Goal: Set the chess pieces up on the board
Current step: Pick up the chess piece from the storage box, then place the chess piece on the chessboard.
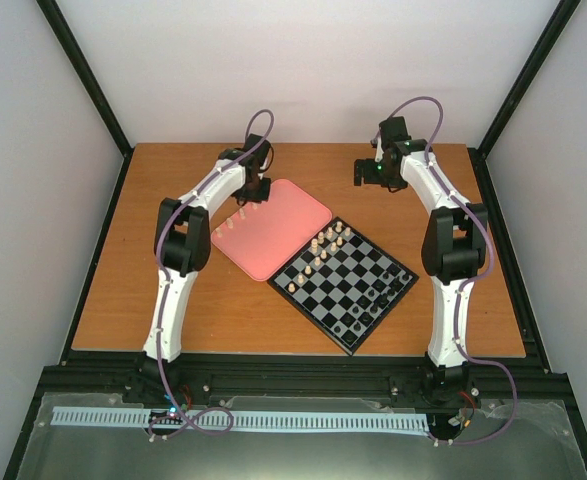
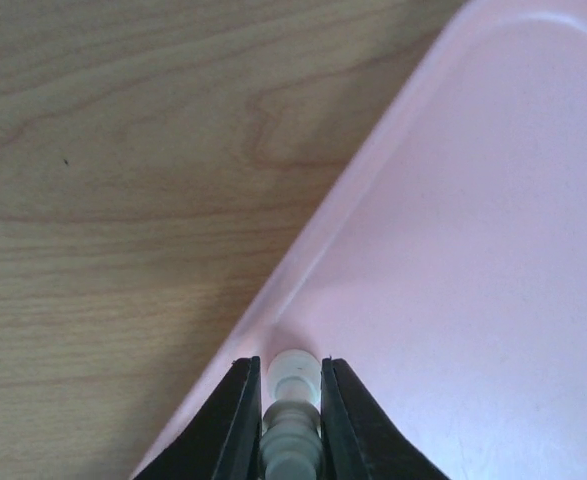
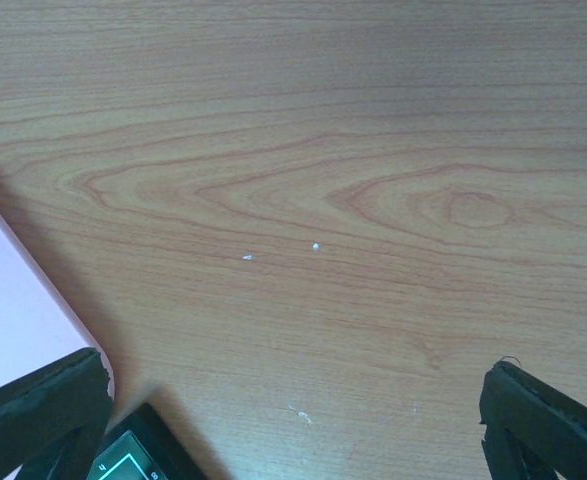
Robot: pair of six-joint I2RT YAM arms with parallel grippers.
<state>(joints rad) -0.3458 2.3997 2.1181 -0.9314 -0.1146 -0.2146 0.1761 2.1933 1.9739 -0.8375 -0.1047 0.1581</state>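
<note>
- While my left gripper [image 1: 253, 197] hangs low over the far left corner of the tray [image 1: 278, 240], its fingers [image 2: 233, 420] are pinched in on a cream piece [image 2: 291, 372], one finger against each side.
- That piece stands upright between them, right at the tray's inner rim. I cannot tell whether its foot touches the tray floor.
- A couple more cream pieces [image 1: 235, 220] stand on the tray just beside my left gripper, near the tray's left edge.
- My right gripper [image 3: 295, 368] is spread wide and grasps nothing. It hovers over bare table [image 3: 323, 150] beyond the board's far corner, with a corner of the tray just beside one finger.
- The board [image 1: 345, 283] lies at an angle on the table, close against the tray's near right edge. I cannot tell whether they touch.
- Other cream pieces [image 1: 328, 240] already stand in a line along the board's far left side, nearest the tray.
- Black pieces [image 1: 375, 298] cluster along the opposite, near right side.
</note>
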